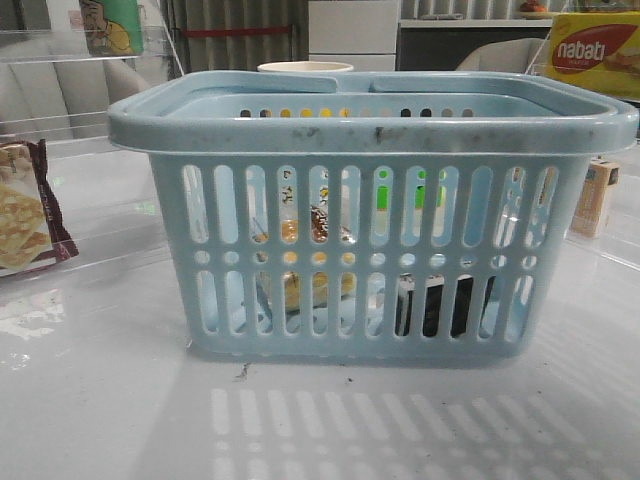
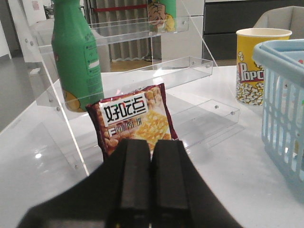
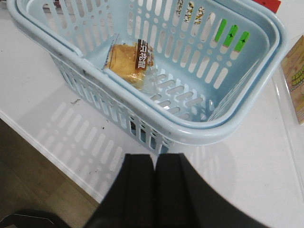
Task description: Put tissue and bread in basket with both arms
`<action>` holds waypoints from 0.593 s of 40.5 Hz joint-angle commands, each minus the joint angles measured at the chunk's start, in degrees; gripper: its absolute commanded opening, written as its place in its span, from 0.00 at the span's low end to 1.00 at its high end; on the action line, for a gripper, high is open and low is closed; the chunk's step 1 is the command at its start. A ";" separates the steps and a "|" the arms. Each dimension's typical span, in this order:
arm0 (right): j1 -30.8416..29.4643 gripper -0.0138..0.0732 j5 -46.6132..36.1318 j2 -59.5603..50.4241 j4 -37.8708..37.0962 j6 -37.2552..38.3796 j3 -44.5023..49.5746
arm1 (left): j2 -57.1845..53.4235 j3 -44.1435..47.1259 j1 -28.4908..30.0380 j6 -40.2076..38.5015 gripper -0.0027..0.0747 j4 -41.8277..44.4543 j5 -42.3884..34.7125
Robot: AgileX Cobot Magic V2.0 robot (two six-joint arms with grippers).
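Observation:
The light-blue basket (image 1: 370,125) stands in the middle of the table. Through its slots in the front view I see the golden-brown bread (image 1: 320,290) at the bottom left and the black tissue pack (image 1: 432,305) at the bottom right. The right wrist view looks down into the basket (image 3: 199,130). The bread packet (image 3: 130,59) lies on its floor and the tissue is hidden behind the near wall. My left gripper (image 2: 151,142) is shut and empty, away from the basket (image 2: 285,109). My right gripper (image 3: 154,159) is shut and empty, just outside the basket's corner.
A maroon-edged cracker packet (image 2: 133,121) leans on a clear acrylic shelf (image 2: 190,71) in front of my left gripper, beside a green bottle (image 2: 76,57) and a popcorn cup (image 2: 254,66). A tan carton (image 1: 597,197) and a yellow nabati box (image 1: 595,55) are at the right. The table edge (image 3: 57,156) is near my right gripper.

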 commanded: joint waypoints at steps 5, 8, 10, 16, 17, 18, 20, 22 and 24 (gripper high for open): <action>-0.16 0.22 -3.52 -0.23 -0.29 -0.62 -1.42 | -1.08 1.24 0.06 0.09 0.16 -0.69 -9.48; -0.16 0.22 -3.52 -0.23 -0.29 -0.62 -1.42 | -1.08 1.24 0.06 0.09 0.16 -0.69 -10.34; -0.16 0.22 -3.59 -0.23 -0.29 -0.62 -1.42 | -1.08 1.24 0.06 0.09 0.16 -0.69 -10.47; -0.16 0.22 -3.59 -0.23 -0.29 -0.62 -1.42 | -1.08 1.24 0.06 0.09 0.16 -0.69 -10.57; -0.16 0.22 -3.59 -0.23 -0.29 -0.62 -1.42 | -1.08 1.24 0.06 0.09 0.16 -0.69 -10.57; -0.16 0.22 -3.59 -0.23 -0.29 -0.62 -1.42 | -1.08 1.24 0.06 0.09 0.16 -0.69 -10.57; -0.16 0.22 -3.59 -0.23 -0.29 -0.62 -1.42 | -1.08 1.24 0.06 0.09 0.16 -0.69 -10.57; -0.16 0.22 -3.59 -0.23 -0.29 -0.62 -1.42 | -1.08 1.24 0.06 0.09 0.16 -0.69 -10.57; -0.16 0.22 -3.59 -0.23 -0.29 -0.62 -1.42 | -1.08 1.24 0.06 0.09 0.16 -0.69 -10.57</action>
